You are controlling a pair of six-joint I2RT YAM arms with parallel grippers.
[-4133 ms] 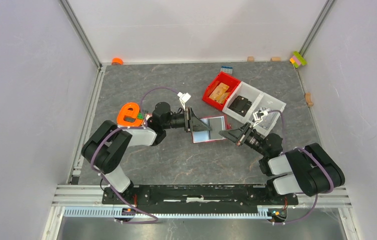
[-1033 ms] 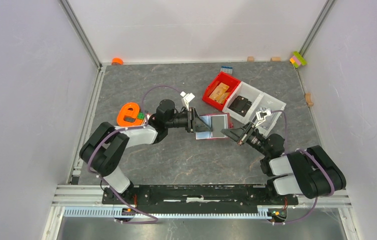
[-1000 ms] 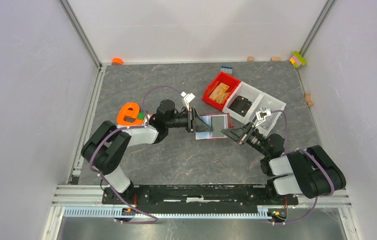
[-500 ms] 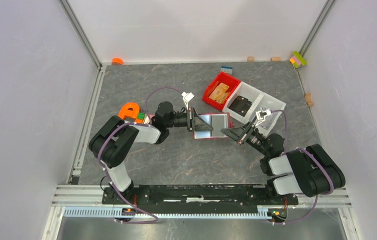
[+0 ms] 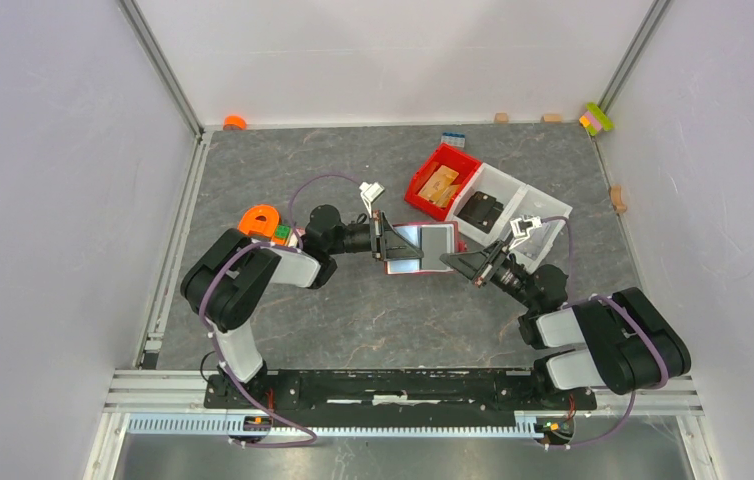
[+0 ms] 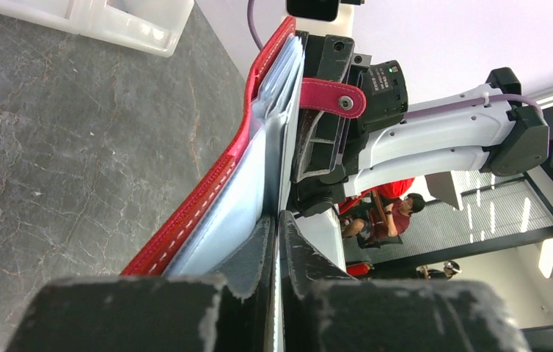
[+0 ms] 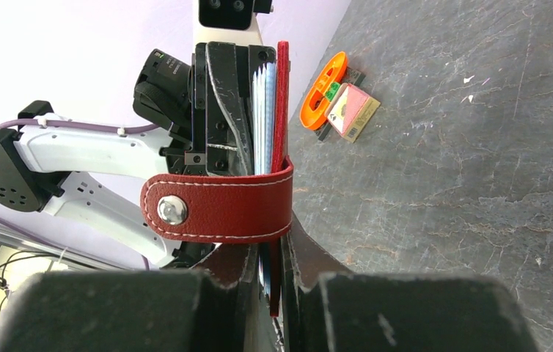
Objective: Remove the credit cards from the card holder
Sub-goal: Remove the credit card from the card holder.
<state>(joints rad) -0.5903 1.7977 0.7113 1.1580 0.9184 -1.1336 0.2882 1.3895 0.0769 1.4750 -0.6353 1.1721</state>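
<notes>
Right gripper [image 5: 449, 262]: narrow, clamped on the right edge of the card holder [image 5: 425, 247].
Left gripper [image 6: 277, 220]: narrow, pinching a thin pale card [image 6: 286, 147] at the holder's left edge.
Card holder: open, mid-table between both grippers, light blue cards [image 6: 222, 213] in its pockets.
Red bin [image 5: 440, 182]: just beyond, slightly right of centre, wooden pieces [image 5: 441, 184] inside.

red bin [image 5: 421, 178] of wooden pieces [image 5: 441, 184], white tray [image 5: 528, 203] touching it, orange object [image 5: 234, 122]

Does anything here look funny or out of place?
Mostly the card holder: the right gripper clamps one end and the left gripper pinches what looks like a card inside, its strap sticking out loose.
</notes>
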